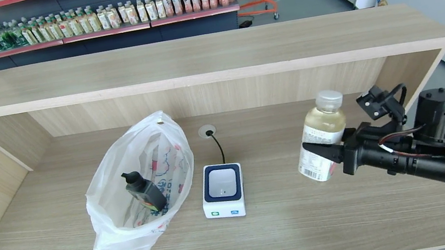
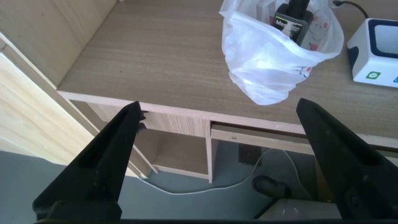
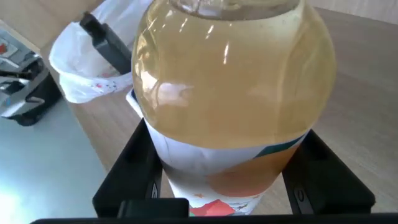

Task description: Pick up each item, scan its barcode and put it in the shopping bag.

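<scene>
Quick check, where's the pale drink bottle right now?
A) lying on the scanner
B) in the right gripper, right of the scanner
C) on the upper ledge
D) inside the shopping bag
B: the right gripper is shut on the bottle, to the right of the scanner; the shopping bag holds a dark item.

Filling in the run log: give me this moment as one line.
right gripper: shut on clear pale-yellow drink bottle, right of white blue-topped scanner | left gripper: open, off counter | white plastic bag: holds dark bottle
</scene>
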You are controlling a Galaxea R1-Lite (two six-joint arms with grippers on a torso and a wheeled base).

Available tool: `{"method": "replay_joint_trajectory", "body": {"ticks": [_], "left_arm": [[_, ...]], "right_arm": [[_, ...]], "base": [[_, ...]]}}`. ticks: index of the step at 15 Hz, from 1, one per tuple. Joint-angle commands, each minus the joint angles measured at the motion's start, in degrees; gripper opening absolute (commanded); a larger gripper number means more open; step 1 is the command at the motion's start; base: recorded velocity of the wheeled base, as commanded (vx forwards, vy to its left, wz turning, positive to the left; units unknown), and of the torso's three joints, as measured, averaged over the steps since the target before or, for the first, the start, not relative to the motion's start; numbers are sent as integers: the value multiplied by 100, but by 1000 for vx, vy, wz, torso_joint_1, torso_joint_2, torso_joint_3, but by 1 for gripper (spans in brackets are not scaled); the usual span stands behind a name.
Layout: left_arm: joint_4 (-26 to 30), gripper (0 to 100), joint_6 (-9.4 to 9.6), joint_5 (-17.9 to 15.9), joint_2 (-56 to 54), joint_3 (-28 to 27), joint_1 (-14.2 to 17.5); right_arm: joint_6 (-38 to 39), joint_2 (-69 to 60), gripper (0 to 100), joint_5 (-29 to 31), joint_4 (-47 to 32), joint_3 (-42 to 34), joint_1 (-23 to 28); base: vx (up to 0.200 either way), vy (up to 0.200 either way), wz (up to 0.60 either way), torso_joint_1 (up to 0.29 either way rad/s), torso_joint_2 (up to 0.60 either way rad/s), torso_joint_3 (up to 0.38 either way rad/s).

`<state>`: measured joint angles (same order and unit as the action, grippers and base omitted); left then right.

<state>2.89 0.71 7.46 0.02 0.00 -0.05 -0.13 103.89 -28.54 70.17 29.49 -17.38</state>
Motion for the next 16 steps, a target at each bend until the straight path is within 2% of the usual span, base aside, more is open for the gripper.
{"method": "replay_joint_trajectory", "body": {"ticks": [1, 4, 6, 9, 12, 16], "left_arm": [[1, 100, 0, 1, -2, 0, -4], [1, 100, 0, 1, -2, 0, -4], [1, 100, 0, 1, 6, 0, -4], [1, 100, 0, 1, 6, 0, -4], [1, 100, 0, 1, 6, 0, -4], [1, 100, 0, 1, 6, 0, -4]], "right_arm": [[593, -1002, 0, -925, -539, 66, -11], [1393, -1468, 0, -1075, -1111, 338, -336], [1965, -1591, 0, -1057, -1242, 549, -758], [2035, -1749, 0, -1075, -1937, 751, -1276], [2404, -1749, 0, -1084, -2271, 1138, -1698], [2457, -1758, 0, -1084, -2622, 1314, -1839]], "base": [[0, 0, 0, 0, 0, 0], [0, 0, 0, 0, 0, 0], [0, 0, 0, 0, 0, 0], [0, 0, 0, 0, 0, 0], [0, 0, 0, 0, 0, 0], [0, 0, 0, 0, 0, 0]]}}
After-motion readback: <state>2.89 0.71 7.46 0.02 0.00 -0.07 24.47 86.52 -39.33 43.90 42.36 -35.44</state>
